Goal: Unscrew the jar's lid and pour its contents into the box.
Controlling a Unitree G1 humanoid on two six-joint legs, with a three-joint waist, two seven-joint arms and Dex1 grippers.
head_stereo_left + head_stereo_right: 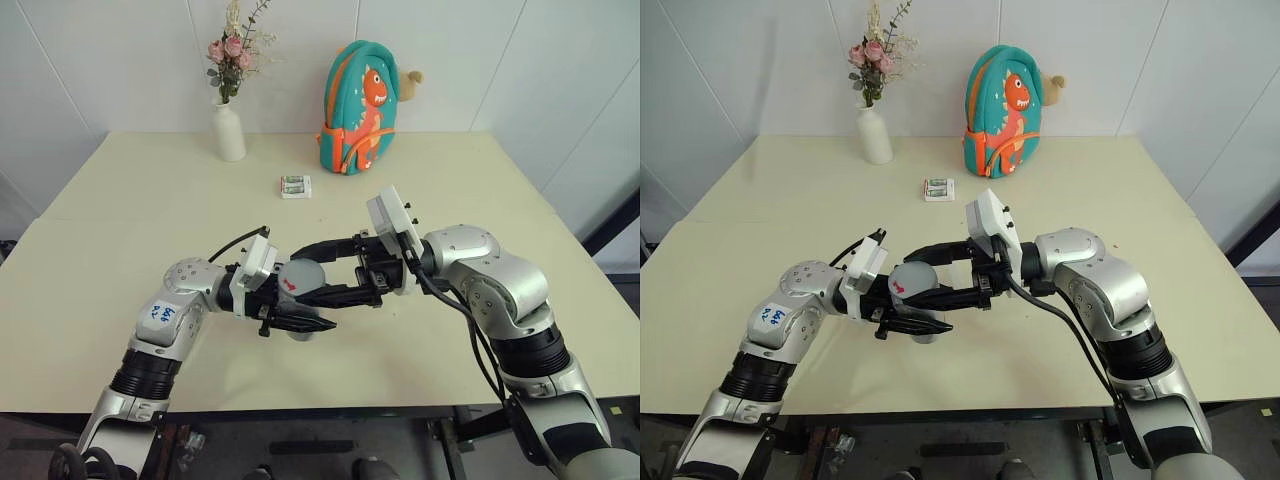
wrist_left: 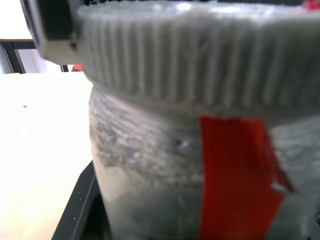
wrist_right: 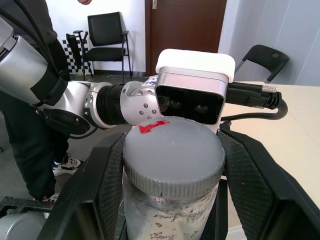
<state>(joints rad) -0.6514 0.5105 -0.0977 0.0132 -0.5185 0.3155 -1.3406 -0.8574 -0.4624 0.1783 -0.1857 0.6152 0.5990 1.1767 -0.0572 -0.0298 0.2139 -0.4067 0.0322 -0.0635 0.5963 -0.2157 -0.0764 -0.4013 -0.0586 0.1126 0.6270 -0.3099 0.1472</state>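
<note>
Currently: table (image 1: 120, 270) carries backpack (image 1: 362, 105), vase (image 1: 228, 128), small packet (image 1: 296, 186) at rear. Left hand (image 1: 305, 322) clamped on jar (image 2: 165, 175) body, held above table. Right hand (image 1: 305, 270) closed around lid (image 3: 172, 155), which is on jar; red mark on top.

Both arms raised in front of torso, forearms angled inward, grippers meeting at centre. Left gripper (image 1: 300, 322) level, pointing toward right side, fingers clamped on jar (image 1: 298, 300) body. Right gripper (image 1: 320, 270) level, pointing toward left side, sitting slightly higher, black fingers (image 3: 250, 170) closed on either side of lid (image 3: 172, 155). Wrists bent sharply inward.
</note>
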